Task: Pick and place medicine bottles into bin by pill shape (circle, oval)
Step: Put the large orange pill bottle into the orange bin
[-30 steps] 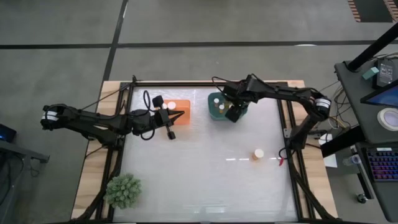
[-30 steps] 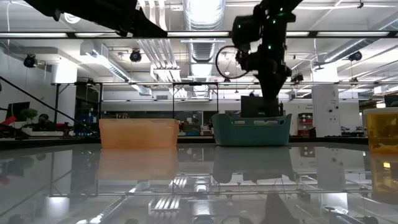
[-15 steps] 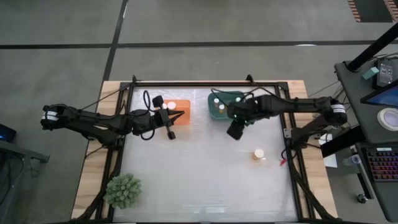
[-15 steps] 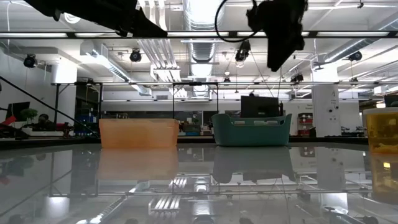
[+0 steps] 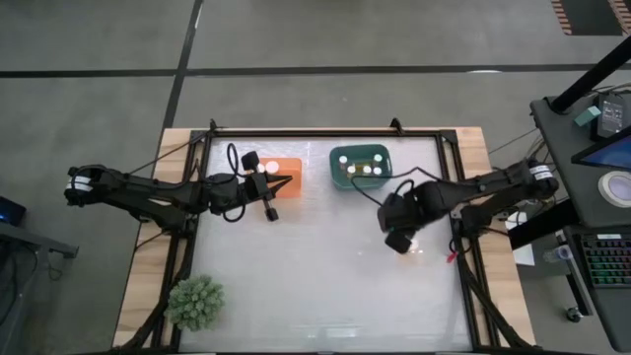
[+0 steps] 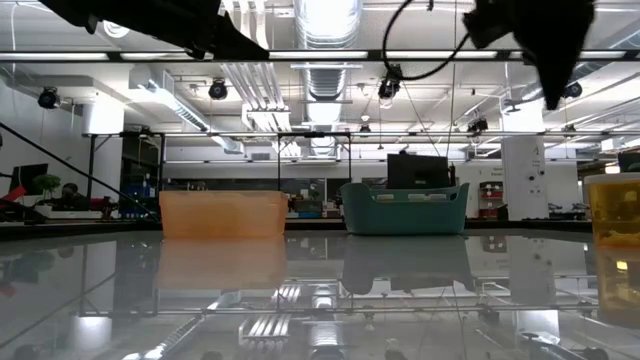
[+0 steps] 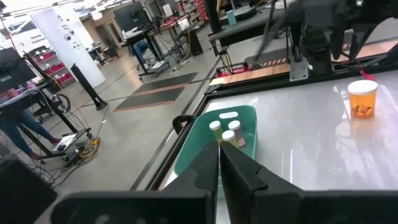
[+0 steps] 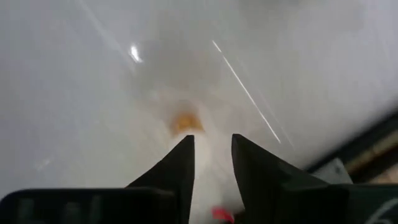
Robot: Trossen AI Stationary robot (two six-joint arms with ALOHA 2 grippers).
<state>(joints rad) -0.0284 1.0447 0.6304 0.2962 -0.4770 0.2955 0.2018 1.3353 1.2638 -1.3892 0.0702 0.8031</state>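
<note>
Two slim black jointed arms with white wrist bands, looped black cables, dark two-finger tools.

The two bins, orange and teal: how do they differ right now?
The orange bin has the left hand parked at its edge; the teal bin stands free, the right hand being away over the lone bottle. The teal bin shows more white caps than the orange bin. In the low view the teal one has a flared rim, while the orange looks boxier. Both sit along the table's far edge.
</note>
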